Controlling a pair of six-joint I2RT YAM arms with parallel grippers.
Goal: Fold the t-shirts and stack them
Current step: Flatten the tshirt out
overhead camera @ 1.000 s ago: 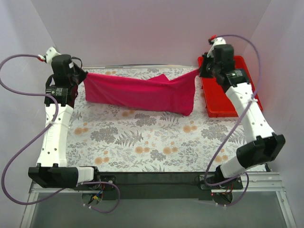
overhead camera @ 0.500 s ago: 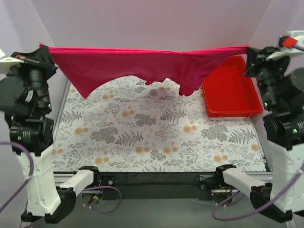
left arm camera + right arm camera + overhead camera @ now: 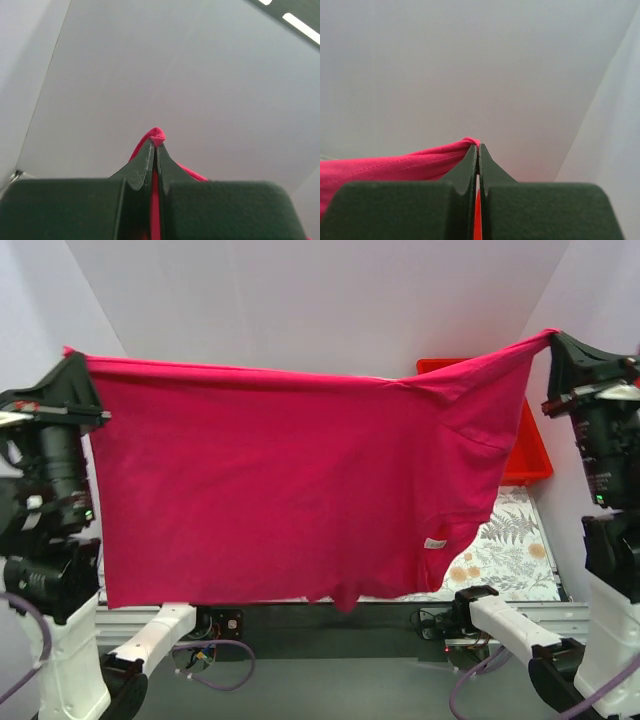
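A plain magenta-pink t-shirt (image 3: 280, 480) hangs spread out flat high above the table and fills most of the top view. My left gripper (image 3: 72, 355) is shut on its upper left corner. My right gripper (image 3: 553, 337) is shut on its upper right corner. The shirt is stretched taut between them and its lower edge hangs near the table's front edge. In the left wrist view a fold of pink fabric (image 3: 157, 136) sticks out past the closed fingertips. In the right wrist view the fabric (image 3: 395, 165) runs off to the left from the closed tips.
A rigid red bin (image 3: 525, 455) stands at the back right, mostly hidden behind the shirt. A patch of the floral table cover (image 3: 505, 550) shows at the lower right. White walls enclose the back and both sides.
Both arms have risen and moved toward the camera, carrying the shirt from a low drape over the table to a full hanging spread that now hides most of the table.
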